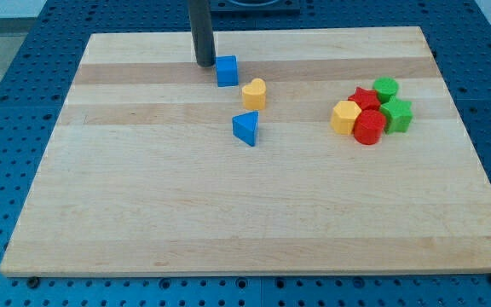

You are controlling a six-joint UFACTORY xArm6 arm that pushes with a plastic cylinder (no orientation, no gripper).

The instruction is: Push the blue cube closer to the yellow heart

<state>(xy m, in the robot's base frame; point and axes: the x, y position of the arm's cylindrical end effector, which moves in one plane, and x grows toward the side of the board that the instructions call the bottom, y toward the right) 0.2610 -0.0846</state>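
The blue cube (pixel 227 71) sits near the view's top, left of centre, on the wooden board (pixel 143 196). The yellow heart (pixel 255 93) lies just below and to the right of it, with a small gap between them. My tip (pixel 205 64) rests on the board right beside the cube's left side, touching or nearly touching it. The dark rod rises straight up out of the view's top.
A blue triangular block (pixel 246 129) lies below the yellow heart. At the view's right is a tight cluster: a yellow block (pixel 345 117), a red star (pixel 365 99), a red block (pixel 369 128), a green block (pixel 386 87) and a green star (pixel 396 114).
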